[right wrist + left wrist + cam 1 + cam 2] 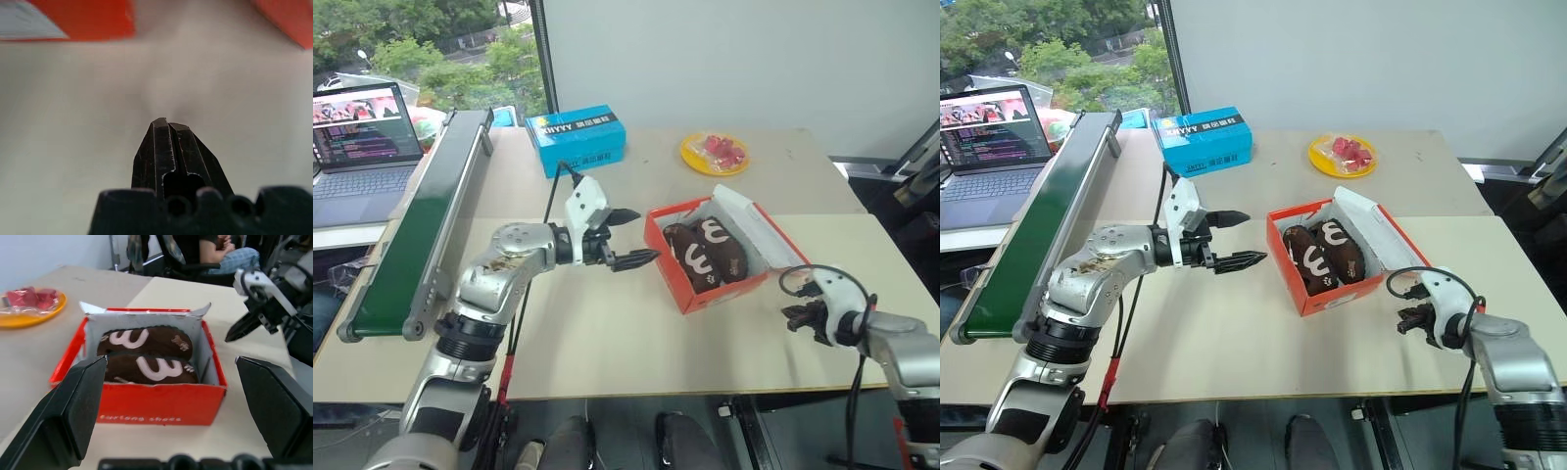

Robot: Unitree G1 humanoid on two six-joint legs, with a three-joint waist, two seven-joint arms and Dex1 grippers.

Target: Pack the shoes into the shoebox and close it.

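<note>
Orange-red box [690, 284] on the bench [607, 333], open, lid [759, 227] folded back on the far-right side. Both shoes [705, 253] already inside, side by side, white marks up. Packing judged complete; closing the lid judged the step in hand.

Left claw [625, 238] spread wide, empty, hovering just left of the box and pointing at it. Right claw [800, 315] pressed together, holding nothing, low over the bench near the box's right front corner, clear of the lid.

For a clean close: get behind or under the lid's free edge from the right, sweep up and over toward the left, keep the push along the hinge's arc. Steady the left wall with the left claw to stop the light box sliding. Watch the side flaps [200, 311]; tuck inside the walls, not over. Check no shoe rides above the rim before pressing down.

Blue box [576, 139] and yellow plate [715, 154] well apart, no obstruction.
</note>
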